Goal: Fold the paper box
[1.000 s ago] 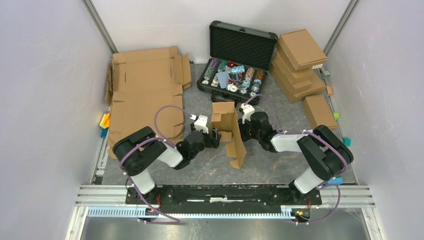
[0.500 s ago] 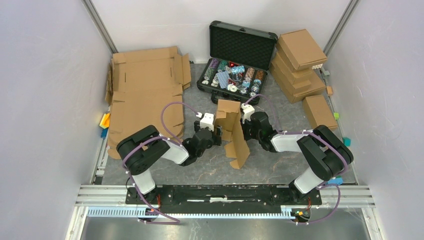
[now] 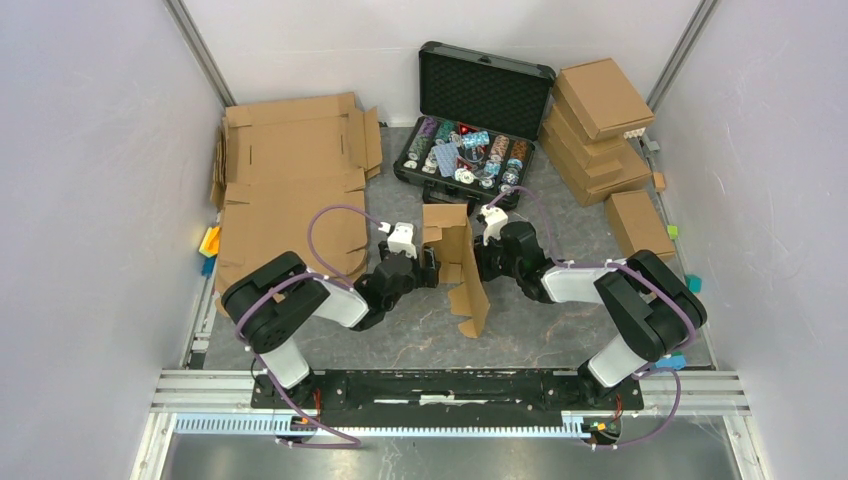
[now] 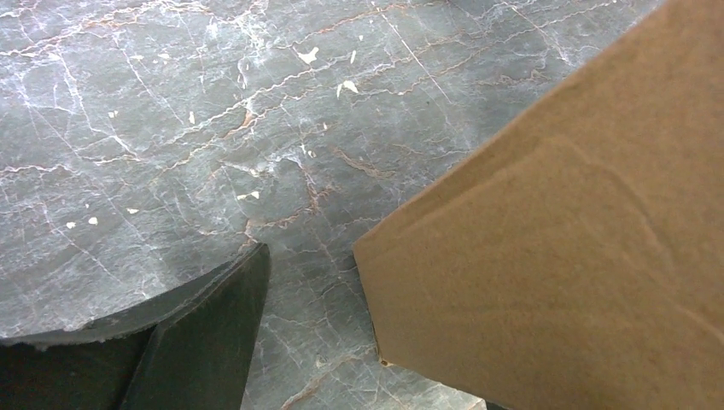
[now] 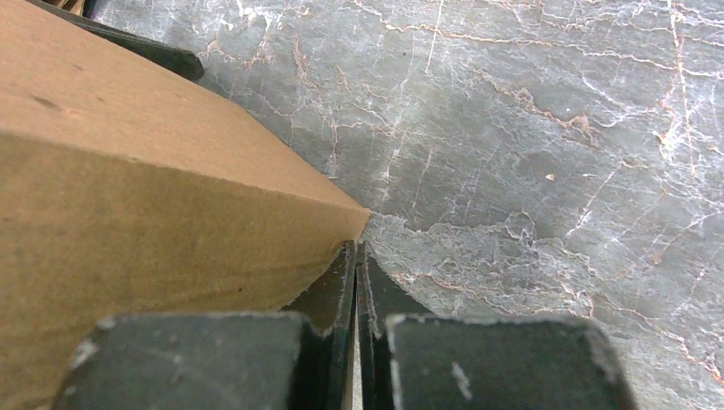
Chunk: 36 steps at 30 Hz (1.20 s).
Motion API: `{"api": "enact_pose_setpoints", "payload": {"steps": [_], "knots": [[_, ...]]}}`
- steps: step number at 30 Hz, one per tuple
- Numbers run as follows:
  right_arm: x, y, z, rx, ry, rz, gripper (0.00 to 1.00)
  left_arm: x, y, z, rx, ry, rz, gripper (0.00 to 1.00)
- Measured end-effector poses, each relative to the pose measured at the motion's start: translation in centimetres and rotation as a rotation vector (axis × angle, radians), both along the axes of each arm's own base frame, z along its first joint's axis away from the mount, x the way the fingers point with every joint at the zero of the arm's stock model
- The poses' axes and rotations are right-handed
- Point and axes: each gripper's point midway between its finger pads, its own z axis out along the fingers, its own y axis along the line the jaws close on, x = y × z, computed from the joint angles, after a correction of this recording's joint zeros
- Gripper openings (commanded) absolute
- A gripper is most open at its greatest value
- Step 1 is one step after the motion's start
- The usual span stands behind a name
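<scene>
Left wrist cam only catches one dark finger (image 4: 213, 342) of the left gripper (image 3: 432, 268); the other's cut off behind cardboard, but the jaws are wide apart, holding nothing. Right gripper (image 5: 355, 256) is pinched together, tips at a box corner. The small brown corrugated cardboard box (image 3: 458, 250) stands half-folded, panels upright, between both grippers, mid-table.

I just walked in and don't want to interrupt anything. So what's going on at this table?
Two robot arms are working on a half-folded paper box, which stands upright on the table between them. The left gripper is open beside the box's left side and is not gripping it. The right gripper is shut against the box's right side; whether it pinches an edge is unclear. The box isn't finished. An open black case sits behind, with flat cardboard sheets on the left.
</scene>
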Motion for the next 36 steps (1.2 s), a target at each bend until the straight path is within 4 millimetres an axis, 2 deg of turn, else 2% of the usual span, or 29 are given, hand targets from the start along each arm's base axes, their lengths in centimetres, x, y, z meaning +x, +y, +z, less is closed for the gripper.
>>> {"api": "enact_pose_setpoints", "payload": {"steps": [11,27,36], "knots": [[0.1,0.0,0.1,-0.007,0.000,0.003,0.03,-0.2,-0.3,-0.2,0.006,0.047,0.000,0.86],[0.6,0.3,0.7,-0.010,-0.012,0.009,0.03,-0.5,0.0,-0.2,-0.038,0.011,-0.006,0.82],[0.5,0.2,0.6,-0.014,-0.006,0.010,0.03,-2.2,1.7,0.1,0.004,0.035,-0.021,0.82]]}}
